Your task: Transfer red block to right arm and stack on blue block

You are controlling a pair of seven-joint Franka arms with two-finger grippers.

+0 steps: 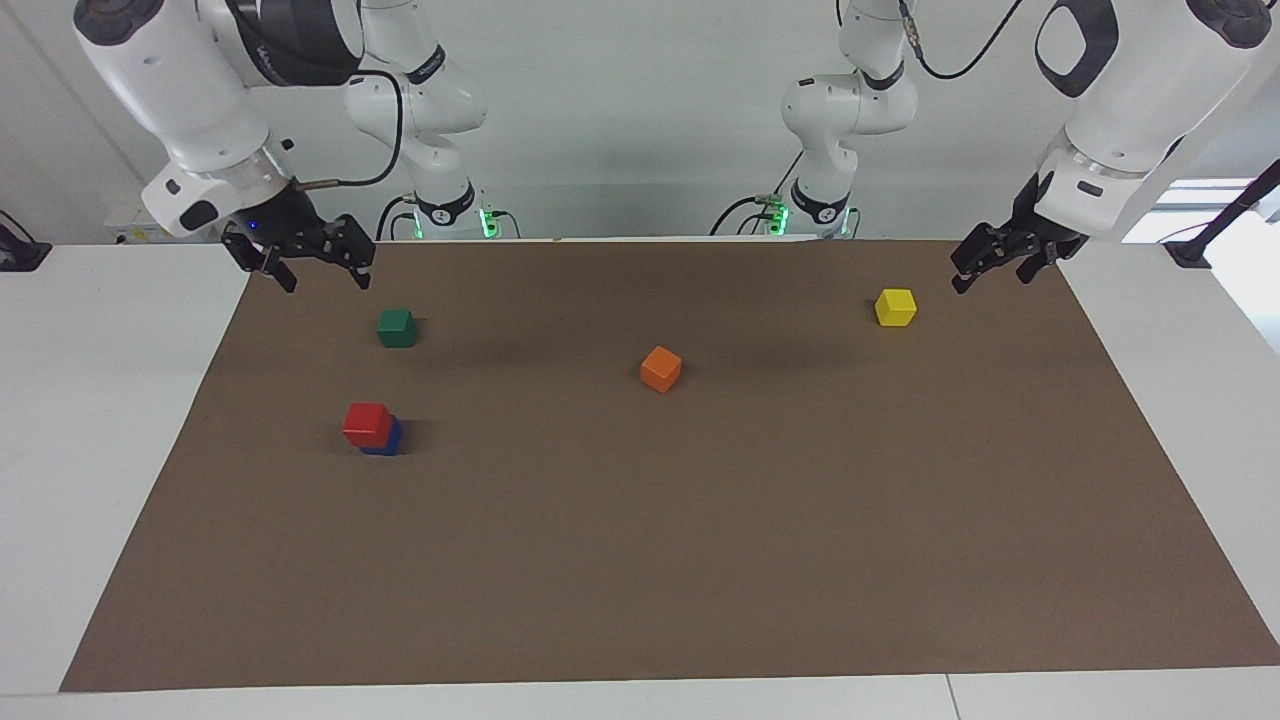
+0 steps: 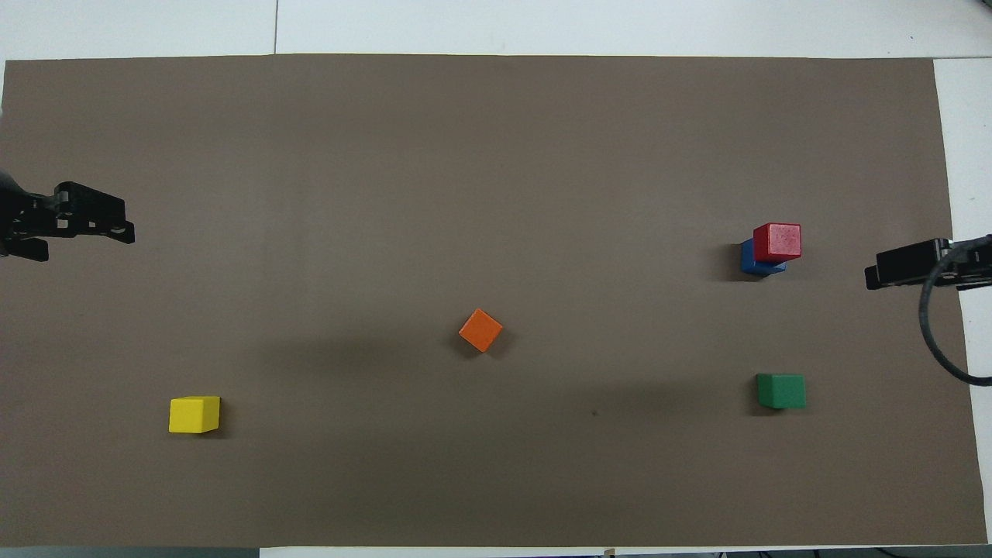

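I count five blocks: the red block [image 1: 367, 423] sits on the blue block [image 1: 386, 441], offset. Right gripper [image 1: 312, 268] and left gripper [image 1: 990, 268] hang with fingers spread, empty.

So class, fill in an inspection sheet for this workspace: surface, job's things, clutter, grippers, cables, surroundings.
Surface: brown mat on a white table.
Job's things: red block sits on blue block, slightly offset.
Clutter: green block, orange block, yellow block, each apart on the mat.
Grippers: right gripper open and empty, above the mat's edge; left gripper empty, above the mat's edge.
Cables: black cable by the right gripper.
Surroundings: white wall.
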